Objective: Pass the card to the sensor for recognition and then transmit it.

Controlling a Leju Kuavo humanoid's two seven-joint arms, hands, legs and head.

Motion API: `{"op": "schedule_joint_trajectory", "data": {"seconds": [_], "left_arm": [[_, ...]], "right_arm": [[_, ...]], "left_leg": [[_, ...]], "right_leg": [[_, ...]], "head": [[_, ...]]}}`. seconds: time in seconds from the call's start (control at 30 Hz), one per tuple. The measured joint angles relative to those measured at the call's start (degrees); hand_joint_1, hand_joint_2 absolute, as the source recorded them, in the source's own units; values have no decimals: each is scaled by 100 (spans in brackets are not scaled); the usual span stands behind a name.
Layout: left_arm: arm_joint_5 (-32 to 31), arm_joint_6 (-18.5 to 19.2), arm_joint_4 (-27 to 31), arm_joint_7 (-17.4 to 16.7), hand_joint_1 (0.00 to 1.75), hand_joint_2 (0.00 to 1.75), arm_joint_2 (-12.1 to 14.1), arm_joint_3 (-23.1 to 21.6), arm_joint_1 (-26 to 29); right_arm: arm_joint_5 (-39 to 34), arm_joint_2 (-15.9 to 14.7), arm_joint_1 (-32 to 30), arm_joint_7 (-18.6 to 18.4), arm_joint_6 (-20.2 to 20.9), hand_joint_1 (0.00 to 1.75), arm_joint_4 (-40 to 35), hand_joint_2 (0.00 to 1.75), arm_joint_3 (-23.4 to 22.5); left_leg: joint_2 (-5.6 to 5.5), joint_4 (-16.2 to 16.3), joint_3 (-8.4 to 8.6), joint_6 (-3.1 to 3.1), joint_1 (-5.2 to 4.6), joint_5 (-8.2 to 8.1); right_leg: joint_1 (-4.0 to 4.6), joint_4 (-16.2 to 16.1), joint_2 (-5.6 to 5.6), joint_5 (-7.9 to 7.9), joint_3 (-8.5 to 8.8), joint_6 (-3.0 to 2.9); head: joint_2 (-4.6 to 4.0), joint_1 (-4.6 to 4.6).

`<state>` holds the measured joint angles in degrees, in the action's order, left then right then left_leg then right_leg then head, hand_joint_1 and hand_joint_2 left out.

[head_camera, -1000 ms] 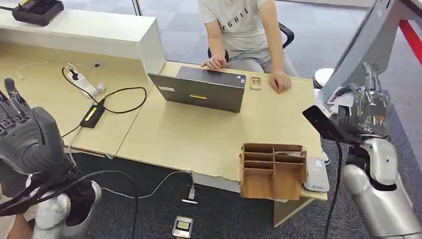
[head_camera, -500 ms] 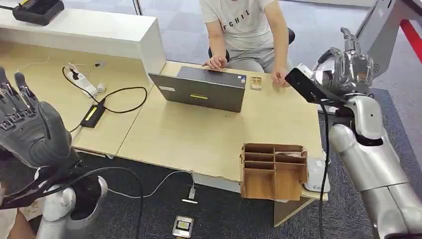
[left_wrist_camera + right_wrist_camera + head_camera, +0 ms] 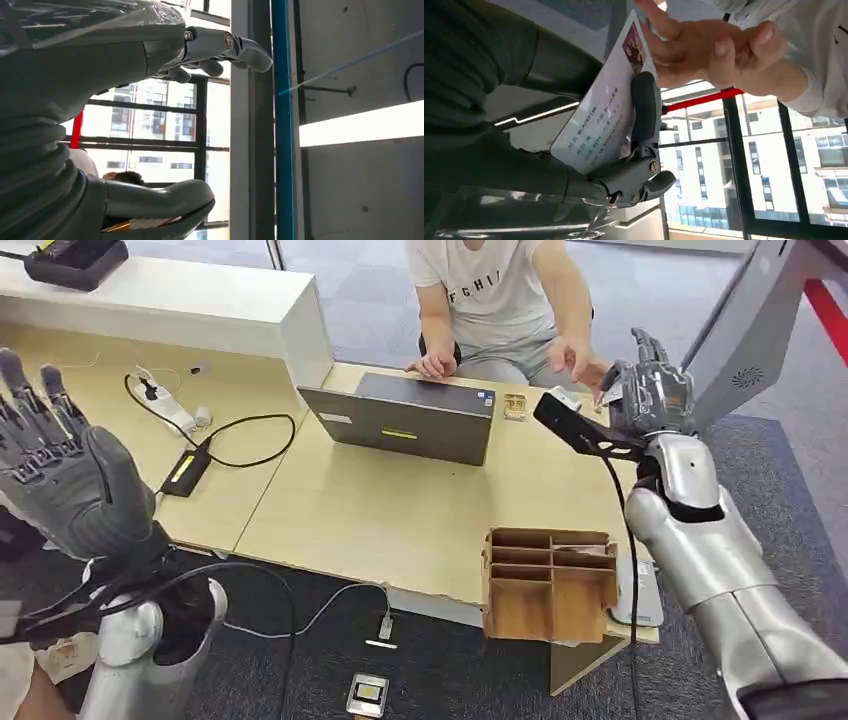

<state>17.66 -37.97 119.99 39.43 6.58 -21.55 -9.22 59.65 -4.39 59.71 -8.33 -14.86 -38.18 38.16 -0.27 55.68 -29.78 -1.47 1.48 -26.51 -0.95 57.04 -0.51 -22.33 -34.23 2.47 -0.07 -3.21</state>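
Observation:
My right hand (image 3: 652, 392) is raised over the far right of the desk (image 3: 400, 525) and grips a white printed card (image 3: 601, 117) between thumb and fingers (image 3: 644, 107). The seated person's hand (image 3: 578, 358) reaches to the card, and its fingers (image 3: 704, 47) touch the card's far end. A white flat sensor box (image 3: 638, 592) lies at the desk's near right corner, well below my right hand. My left hand (image 3: 62, 490) is held up at the left with fingers spread, and the left wrist view shows that hand (image 3: 150, 105) holding nothing.
An open grey laptop (image 3: 405, 420) stands before the person. A wooden compartment box (image 3: 548, 585) sits beside the sensor box. A power strip (image 3: 170, 405), a black adapter (image 3: 185, 472) and cables lie at the left. A small device (image 3: 367, 695) lies on the floor.
My right hand has swung up and left from the desk's right side toward the person. The person's hand has lifted off the desk to meet the card. My left hand rose a little.

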Motion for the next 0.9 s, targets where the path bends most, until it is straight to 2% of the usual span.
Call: {"op": "schedule_joint_trajectory", "data": {"seconds": [0.3, 0.6, 0.63, 0.67, 0.9], "left_arm": [[85, 68, -105, -20, 0, 175, 0, -98, 3], [120, 345, -265, 2, 0, 175, -9, -146, -52], [120, 378, -284, 2, 0, 175, -17, -146, -60], [120, 407, -295, 4, 0, 175, -22, -149, -63], [87, 601, -385, 4, 0, 175, -81, -142, -95]], "right_arm": [[109, -5, 64, -118, 173, 175, 210, 175, 160], [151, -35, 67, -175, 179, 175, 350, 175, 256], [155, -44, 67, -184, 179, 77, 356, 175, 266], [164, -59, 66, -186, 179, 0, 363, 175, 273], [162, -177, 56, -254, 207, 0, 402, 175, 308]], "left_leg": [[0, 1, 0, 0, 0, 0], [0, 3, -1, 0, 0, 0], [0, 3, -1, 0, 0, 0], [0, 3, -2, 0, 0, -1], [1, 4, -3, 0, -1, -2]], "right_leg": [[0, 0, 0, 0, -1, 0], [0, 0, 0, 0, -4, 0], [0, 0, 0, 0, -4, 0], [0, 0, 0, 0, -4, 1], [0, -1, -1, 0, -7, 1]], "head": [[0, 4], [0, 2], [0, 2], [0, 2], [0, 2]]}}
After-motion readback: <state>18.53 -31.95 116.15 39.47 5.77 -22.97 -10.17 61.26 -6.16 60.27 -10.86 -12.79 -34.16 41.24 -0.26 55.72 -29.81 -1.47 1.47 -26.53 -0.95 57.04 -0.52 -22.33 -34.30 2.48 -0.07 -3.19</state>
